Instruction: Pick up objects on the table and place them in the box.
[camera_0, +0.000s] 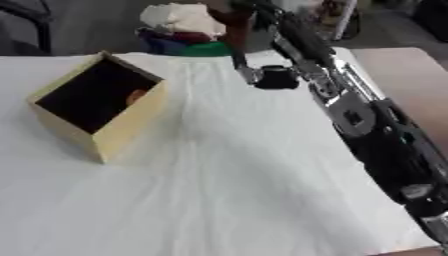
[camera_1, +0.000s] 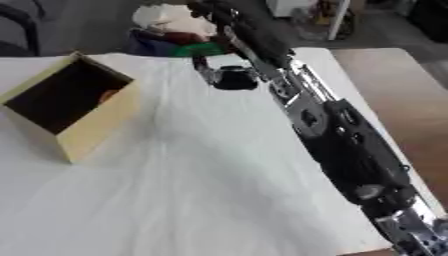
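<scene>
Upper centre of the frame, right hand (camera_0: 254, 75) is reaching over the far table (camera_0: 227, 200) edge, while the box (camera_0: 114, 135) is sitting open, upper left.

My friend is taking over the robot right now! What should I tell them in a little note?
Right hand: stretched far across the table to the back edge, by a pile of coloured things. Its fingers are too hard to make out, so open or shut is unclear.
Left hand: not in either view.
Box: wooden, open, on the left part of the white tablecloth. Something orange shows inside, so at least one thing seems done.
Left to do: no loose object shows on the cloth near the box; the remaining ones look to be in that far pile.
</scene>
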